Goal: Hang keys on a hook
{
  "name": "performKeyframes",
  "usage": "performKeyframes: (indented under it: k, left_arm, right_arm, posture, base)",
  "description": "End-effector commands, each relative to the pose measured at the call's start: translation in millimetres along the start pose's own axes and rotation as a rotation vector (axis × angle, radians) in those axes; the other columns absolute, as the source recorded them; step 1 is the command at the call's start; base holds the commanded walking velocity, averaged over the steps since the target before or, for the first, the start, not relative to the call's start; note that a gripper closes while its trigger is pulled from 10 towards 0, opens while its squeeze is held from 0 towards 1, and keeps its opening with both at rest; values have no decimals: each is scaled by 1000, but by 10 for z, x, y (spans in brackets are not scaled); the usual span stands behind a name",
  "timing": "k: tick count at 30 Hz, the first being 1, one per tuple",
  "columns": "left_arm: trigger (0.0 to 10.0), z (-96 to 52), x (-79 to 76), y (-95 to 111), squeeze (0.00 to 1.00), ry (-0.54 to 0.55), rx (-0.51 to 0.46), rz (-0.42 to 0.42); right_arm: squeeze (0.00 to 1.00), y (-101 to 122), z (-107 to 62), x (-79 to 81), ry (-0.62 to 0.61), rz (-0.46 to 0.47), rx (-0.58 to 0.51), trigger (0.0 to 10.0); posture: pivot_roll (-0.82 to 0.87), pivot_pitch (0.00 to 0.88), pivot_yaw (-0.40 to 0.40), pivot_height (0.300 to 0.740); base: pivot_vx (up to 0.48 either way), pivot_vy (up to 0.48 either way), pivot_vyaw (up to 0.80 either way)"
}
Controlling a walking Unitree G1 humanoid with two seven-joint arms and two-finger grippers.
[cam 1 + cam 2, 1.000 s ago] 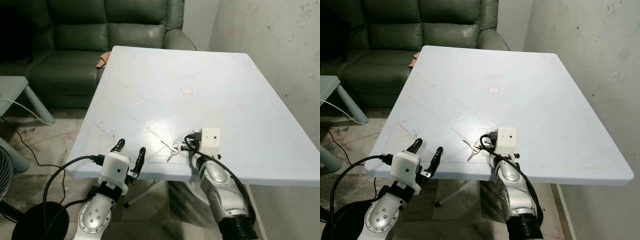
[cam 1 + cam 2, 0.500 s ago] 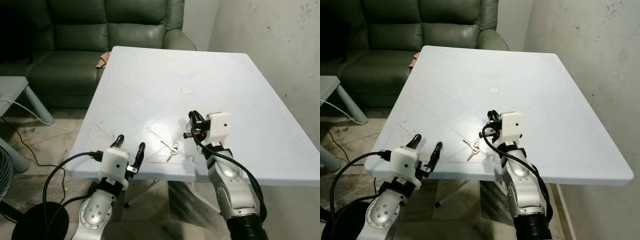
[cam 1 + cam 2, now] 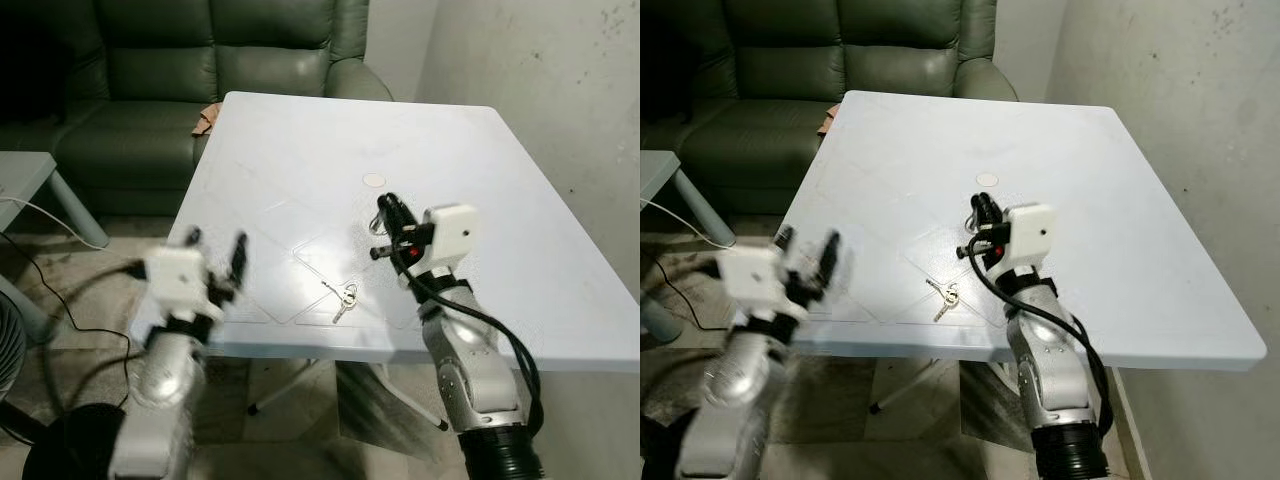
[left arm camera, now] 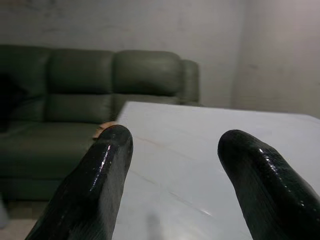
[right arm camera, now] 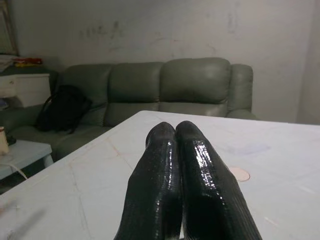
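Keys (image 3: 343, 298) lie flat near the bench's (image 3: 520, 200) near edge, long axis slanting toward it. Right gripper (image 3: 390, 218), jaws pressed together, hovers just beyond them, nearer than left gripper (image 3: 215, 250), jaws spread.

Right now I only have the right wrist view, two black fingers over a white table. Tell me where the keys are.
Observer: The keys lie flat on the white table, near its front edge, below and to the left of the right gripper.
Operator: Confirm whether I'm holding anything.
Observer: Yes. The right gripper is shut with a thin metal ring between its fingers, raised above the table and apart from the keys.
Operator: Report the left arm.
Observer: The left gripper is up at the table's left edge, fingers open, blurred in the eye views.
Operator: Find me the hook.
Observer: I can't point to one; beyond the table I see a green sofa and a bare wall.
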State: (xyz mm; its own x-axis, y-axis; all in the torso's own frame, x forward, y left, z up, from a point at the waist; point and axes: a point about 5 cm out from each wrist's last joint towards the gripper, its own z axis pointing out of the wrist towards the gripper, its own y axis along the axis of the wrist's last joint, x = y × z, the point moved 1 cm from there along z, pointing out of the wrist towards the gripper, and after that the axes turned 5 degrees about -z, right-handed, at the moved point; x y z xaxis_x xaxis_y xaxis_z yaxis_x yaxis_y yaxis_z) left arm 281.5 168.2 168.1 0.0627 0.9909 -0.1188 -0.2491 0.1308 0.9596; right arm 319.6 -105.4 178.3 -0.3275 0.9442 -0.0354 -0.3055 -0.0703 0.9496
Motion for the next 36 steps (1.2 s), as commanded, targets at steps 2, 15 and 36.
performKeyframes:
  k: [2,15,36]
  left_arm:
    - [10000,43,103,49,0,32,-5,8]
    - [10000,168,300,99,0,117,9,2]
    - [10000,192,384,-16,0,203,74,-27]
  right_arm:
    - [0,103,16,-52,-3,-24,-41,10000]
    - [0,-14,30,-85,-17,-35,39,10000]
    - [0,-55,38,-21,25,-49,60,10000]
  posture:
    - [-80,35,-27,740]
    - [-86,16,-24,740]
    - [-82,0,-34,740]
  base:
    - [0,0,0]
    - [0,0,-539]
    - [0,19,-779]
